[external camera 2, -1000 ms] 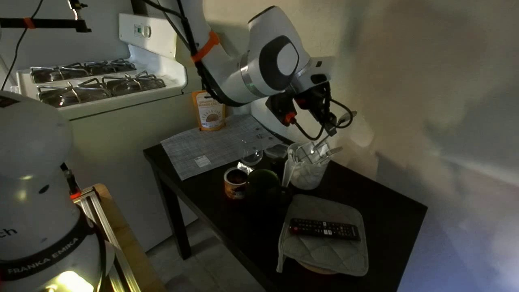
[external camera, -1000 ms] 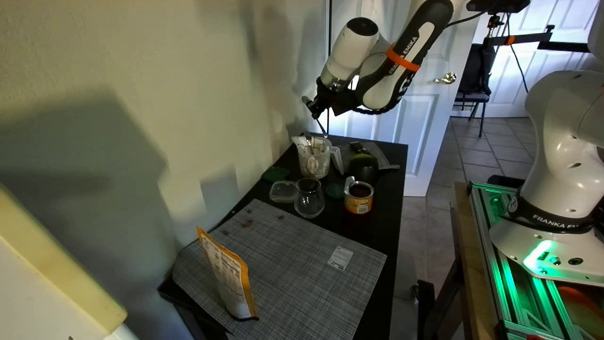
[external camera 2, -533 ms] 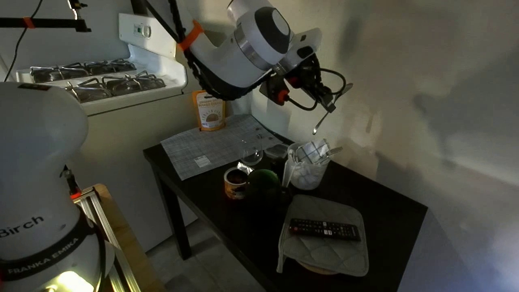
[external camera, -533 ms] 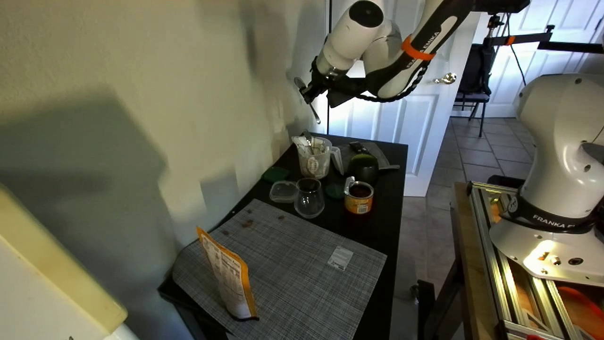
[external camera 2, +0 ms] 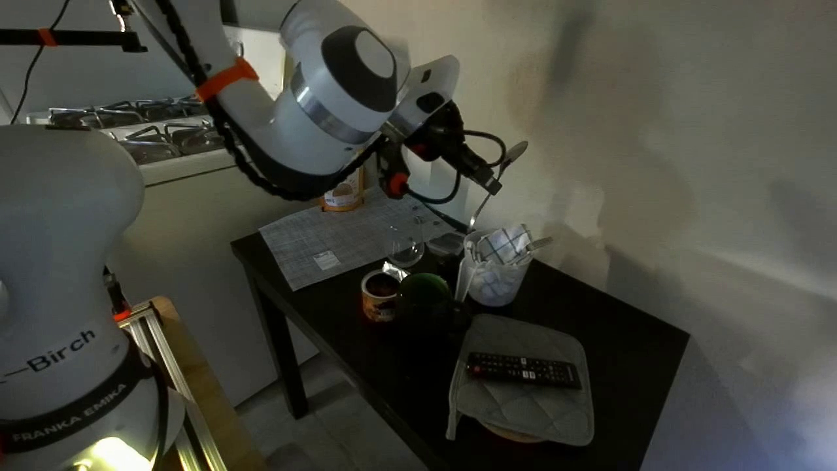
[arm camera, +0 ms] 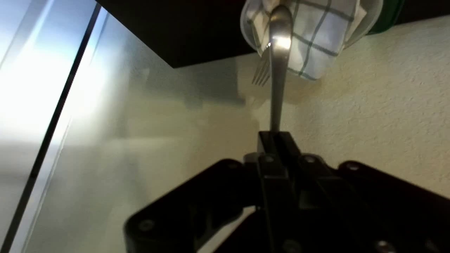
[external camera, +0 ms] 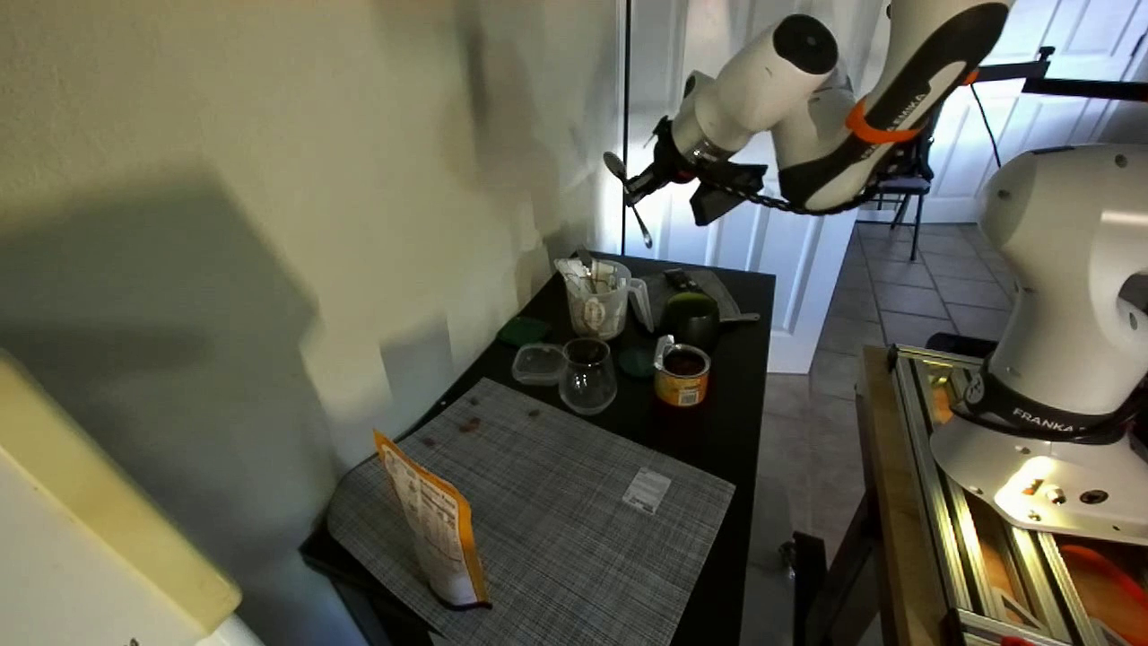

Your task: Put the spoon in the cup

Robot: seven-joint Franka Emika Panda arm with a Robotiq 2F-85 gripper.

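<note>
My gripper [external camera: 630, 193] is shut on the spoon [external camera: 640, 222], tilted in the air above the table. The spoon's bowl points up and its handle end points down. In the wrist view, the handle [arm camera: 279, 59] sticks out between the closed fingertips [arm camera: 275, 135]. The cup [external camera: 691, 325], dark and round, stands on the black table; its inside looks green here. It also shows in an exterior view [external camera 2: 425, 307], where the gripper [external camera 2: 494, 188] is above and beyond it. The spoon is apart from the cup. The cup is not in the wrist view.
Beside the cup stand a clear jug [external camera: 599, 314] with utensils and cloth, an orange-labelled can [external camera: 682, 384] and a clear glass [external camera: 587, 388]. A remote [external camera 2: 523, 368] lies on a pot holder [external camera 2: 516, 412]. A bag [external camera: 437, 516] stands on the placemat [external camera: 547, 520]. A wall borders the table.
My gripper has risen with the spoon, then moved sideways toward the robot's base. The spoon's handle end, which was at the jug's opening, is now above and clear of it.
</note>
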